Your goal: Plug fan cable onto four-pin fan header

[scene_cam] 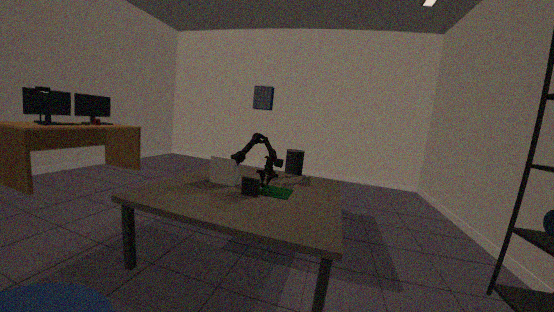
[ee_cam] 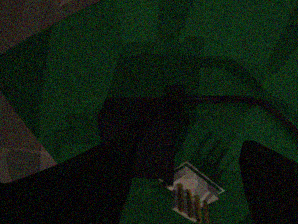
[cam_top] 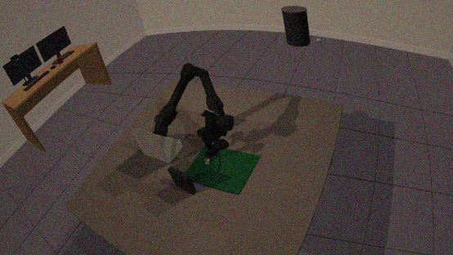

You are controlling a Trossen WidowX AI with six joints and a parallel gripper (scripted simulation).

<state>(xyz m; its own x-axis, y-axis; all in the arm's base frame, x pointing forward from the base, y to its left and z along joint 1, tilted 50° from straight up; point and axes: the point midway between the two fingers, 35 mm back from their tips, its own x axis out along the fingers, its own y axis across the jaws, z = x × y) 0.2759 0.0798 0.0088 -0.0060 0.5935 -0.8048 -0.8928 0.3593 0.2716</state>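
The green board lies flat on the table. The dark fan stands at the board's near left edge. My gripper points down over the left part of the board. The board's small white four-pin header shows between the two dark fingers. A thin dark cable runs across the board. The dark block beside the header is the fan's plug, above the board.
A pale grey box stands on the table left of the board, beside the arm's base. A desk with monitors and a dark bin stand far off on the floor.
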